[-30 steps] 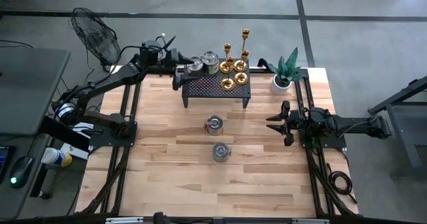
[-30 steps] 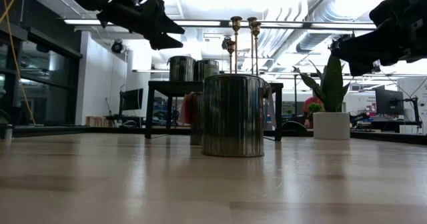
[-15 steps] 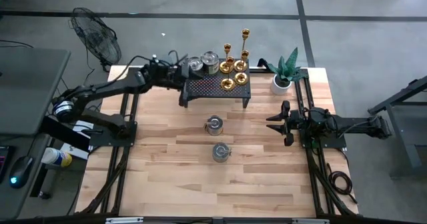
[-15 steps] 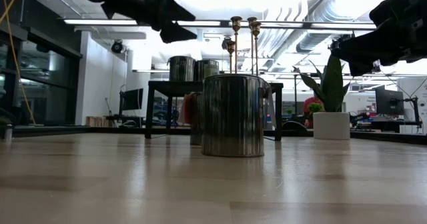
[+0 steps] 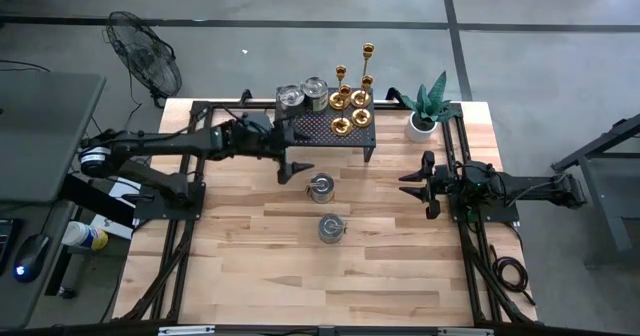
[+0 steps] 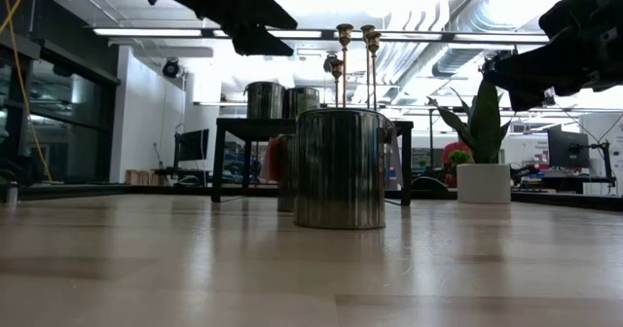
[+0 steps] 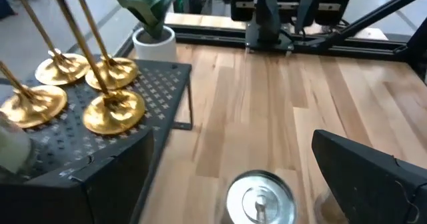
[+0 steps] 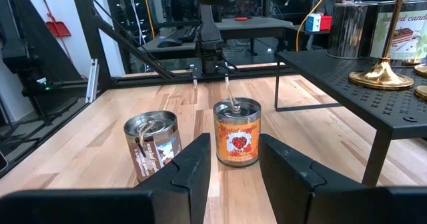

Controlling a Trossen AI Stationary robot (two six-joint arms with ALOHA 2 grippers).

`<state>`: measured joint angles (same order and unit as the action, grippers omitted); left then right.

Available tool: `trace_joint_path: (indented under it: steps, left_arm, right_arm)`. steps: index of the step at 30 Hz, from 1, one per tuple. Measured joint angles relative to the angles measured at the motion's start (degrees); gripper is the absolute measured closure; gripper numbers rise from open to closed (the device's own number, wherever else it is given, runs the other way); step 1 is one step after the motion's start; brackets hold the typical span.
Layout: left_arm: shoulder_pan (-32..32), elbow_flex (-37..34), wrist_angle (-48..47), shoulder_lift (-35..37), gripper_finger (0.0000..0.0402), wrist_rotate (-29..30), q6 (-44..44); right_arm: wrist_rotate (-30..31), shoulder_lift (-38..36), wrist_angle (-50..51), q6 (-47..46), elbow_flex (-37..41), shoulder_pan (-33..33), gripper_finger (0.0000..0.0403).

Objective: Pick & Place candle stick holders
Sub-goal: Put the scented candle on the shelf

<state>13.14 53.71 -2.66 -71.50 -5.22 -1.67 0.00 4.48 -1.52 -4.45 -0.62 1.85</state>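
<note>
The gold candlesticks stand on the black rack at the table's back. The left gripper, wide open and empty, hangs by the rack's front; it is moving toward the table's front. The right gripper waits part-open, empty.

A black perforated rack is set at the far middle of the wooden table, with 2 tins on its left end. A potted plant is placed beside it. 2 more tins are seen mid-table. A fan is stood off the table
</note>
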Motion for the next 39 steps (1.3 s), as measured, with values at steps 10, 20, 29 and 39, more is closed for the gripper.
trace_joint_path:
  steps: [10,20,29,39]
  left_arm:
    - [-6.04,0.02,-2.03,-4.85,0.0002,7.14,3.91]
    - [-6.57,-0.02,-3.50,-9.27,0.0002,4.20,8.09]
    - [-6.55,-1.31,-4.02,-9.37,0.0002,3.08,9.16]
    - [-6.55,-9.42,3.79,-8.95,0.0002,-0.11,13.14]
  right_arm:
    - [0.01,0.00,0.00,-0.02,0.01,-0.01,0.0285]
    - [0.01,-0.01,0.00,-0.01,0.00,-0.01,0.0285]
    - [0.01,-0.01,0.00,-0.02,0.00,0.00,0.0285]
    - [0.00,0.00,0.00,-0.01,0.01,0.00,0.0285]
